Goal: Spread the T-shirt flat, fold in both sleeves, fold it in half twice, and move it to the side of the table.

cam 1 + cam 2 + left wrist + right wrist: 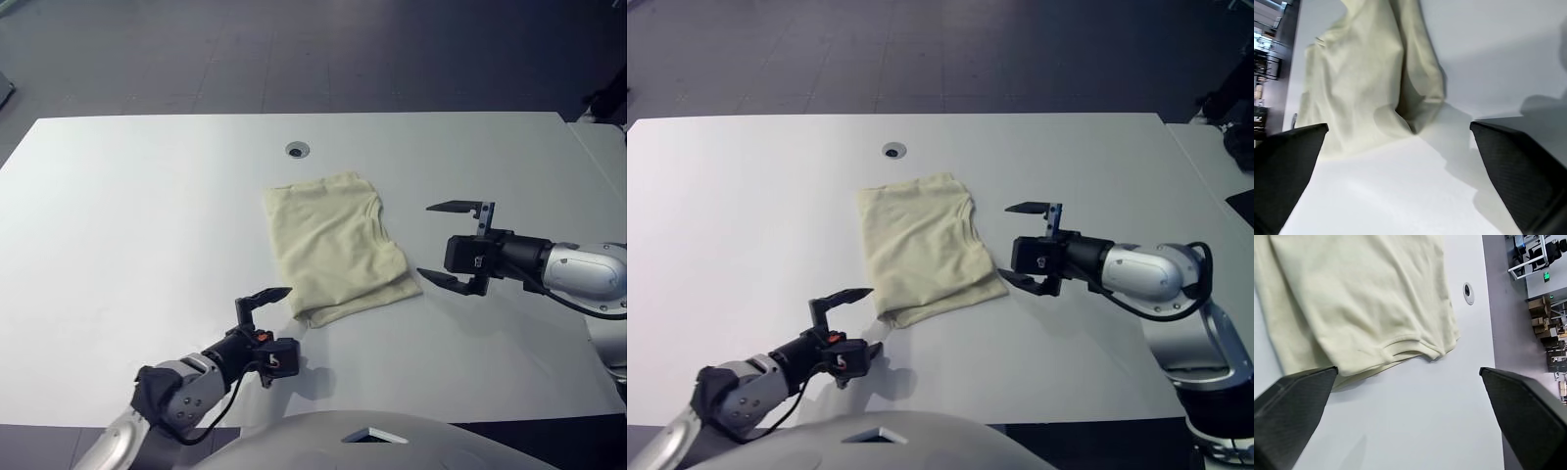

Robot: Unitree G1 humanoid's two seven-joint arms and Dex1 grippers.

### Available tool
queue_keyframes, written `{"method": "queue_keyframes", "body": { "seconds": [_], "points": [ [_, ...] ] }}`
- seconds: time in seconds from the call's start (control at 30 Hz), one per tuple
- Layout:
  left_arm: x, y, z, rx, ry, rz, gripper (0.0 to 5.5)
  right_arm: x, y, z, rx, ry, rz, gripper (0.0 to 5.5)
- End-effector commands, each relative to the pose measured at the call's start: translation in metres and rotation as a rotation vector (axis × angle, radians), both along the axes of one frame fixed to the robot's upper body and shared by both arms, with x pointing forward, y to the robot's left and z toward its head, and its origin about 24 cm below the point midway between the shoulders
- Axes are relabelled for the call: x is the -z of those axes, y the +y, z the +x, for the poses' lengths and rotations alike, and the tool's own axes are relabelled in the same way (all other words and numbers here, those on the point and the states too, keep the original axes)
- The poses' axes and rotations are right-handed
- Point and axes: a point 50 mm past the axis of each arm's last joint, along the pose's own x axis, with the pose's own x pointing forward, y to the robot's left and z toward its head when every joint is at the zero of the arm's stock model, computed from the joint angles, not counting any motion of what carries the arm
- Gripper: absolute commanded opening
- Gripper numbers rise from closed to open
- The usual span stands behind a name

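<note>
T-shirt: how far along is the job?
Done: T-shirt lies as a compact folded rectangle, no sleeves sticking out. In hand: nothing; left pincer and right pincer are open, beside its near corner and right edge. Left: it lies centred on the table, so the move aside remains, maybe another half-fold.

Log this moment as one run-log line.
T-shirt: folded, lying in middle of table | left gripper: open, empty, by shirt's near corner | right gripper: open, empty, beside shirt's right edge
</note>
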Motion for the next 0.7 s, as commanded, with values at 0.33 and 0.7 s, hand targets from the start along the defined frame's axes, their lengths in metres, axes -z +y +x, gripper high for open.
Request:
{"method": "queue_keyframes", "body": {
  "seconds": [0.33, 0.7],
  "points": [
    [0.037, -0.001, 0.009, -0.009, 0.147, 0.176, 3.50, -0.001, 0.007, 0.004, -0.079, 0.038, -0.021, 5.40],
    [0.045, 0.002, 0.001, -0.006, 0.235, 0.193, 1.43, 0.003, 0.008, -0.005, -0.261, 0.068, -0.129, 5.40]
  ]
}}
